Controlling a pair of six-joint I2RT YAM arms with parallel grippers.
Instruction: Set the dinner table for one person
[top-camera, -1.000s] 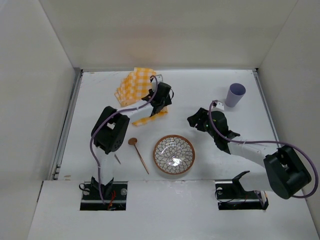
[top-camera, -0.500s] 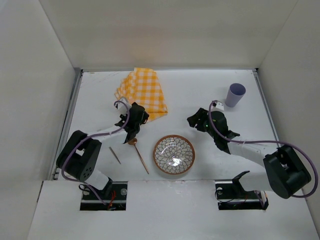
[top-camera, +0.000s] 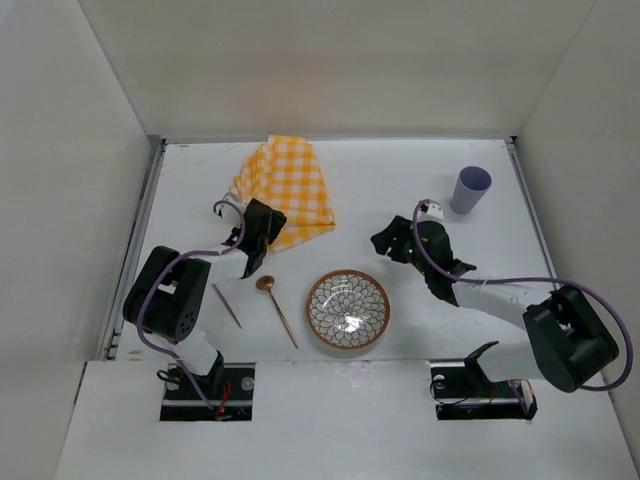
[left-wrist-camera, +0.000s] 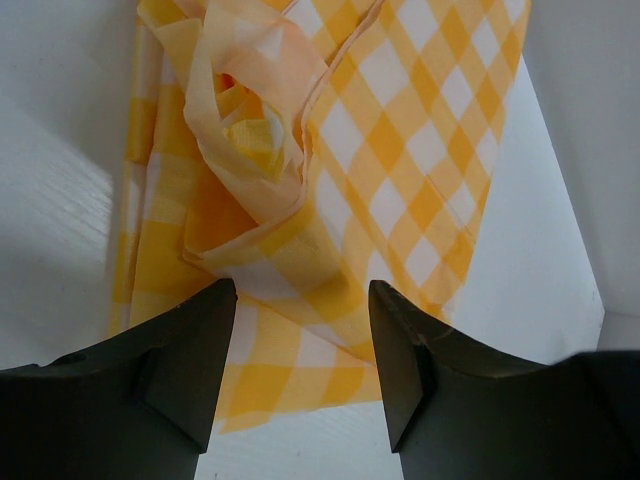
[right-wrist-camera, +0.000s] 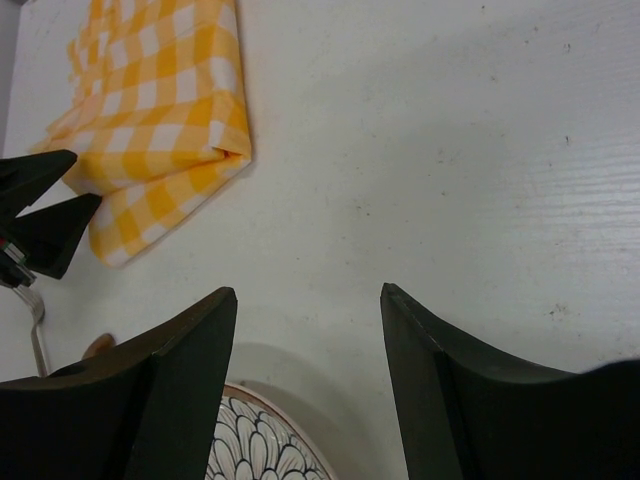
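The left gripper (top-camera: 267, 221) hovers at the near edge of the checked cloth (top-camera: 290, 180).

The table (top-camera: 390, 180): large, flat, rectangular top, plain white, lying level. Thin grey metal rails (top-camera: 137, 245) run along its left and right edges. Surface matt, with a few small dark specks and faint scuffs in the right wrist view. White walls (top-camera: 300, 70) enclose three sides

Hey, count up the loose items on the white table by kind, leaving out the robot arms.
Yellow-and-white checked cloth: 1
Pale purple cup: 1
Round floral-patterned bowl: 1
Utensils, a wooden spoon and a thin dark stick-like piece: 2
Total: 5
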